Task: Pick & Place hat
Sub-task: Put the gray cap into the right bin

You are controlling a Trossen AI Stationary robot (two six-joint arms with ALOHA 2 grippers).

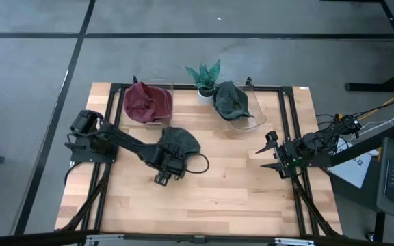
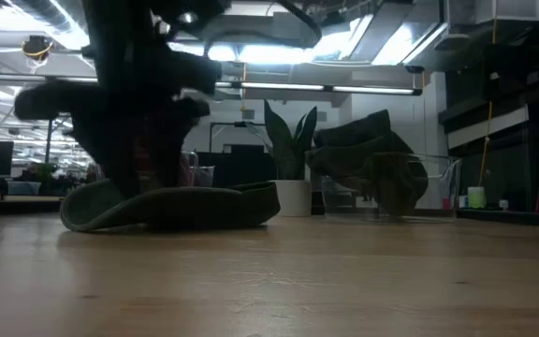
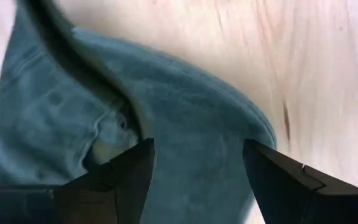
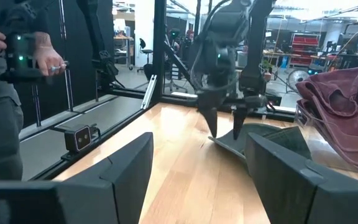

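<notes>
- Wooden table, seen from above; two dark arms, one each side
- Left arm reaches to mid-table; left gripper points down over a dark green hat lying flat on the wood nr centre; fingers spread wide either side of the fabric, not clamped on it
- Right gripper rests at table's right edge, jaws wide apart, holding nothing
- Two clear bins at the back: one w/ a maroon hat; the other w/ a second green hat
- Small potted plant between the bins
</notes>
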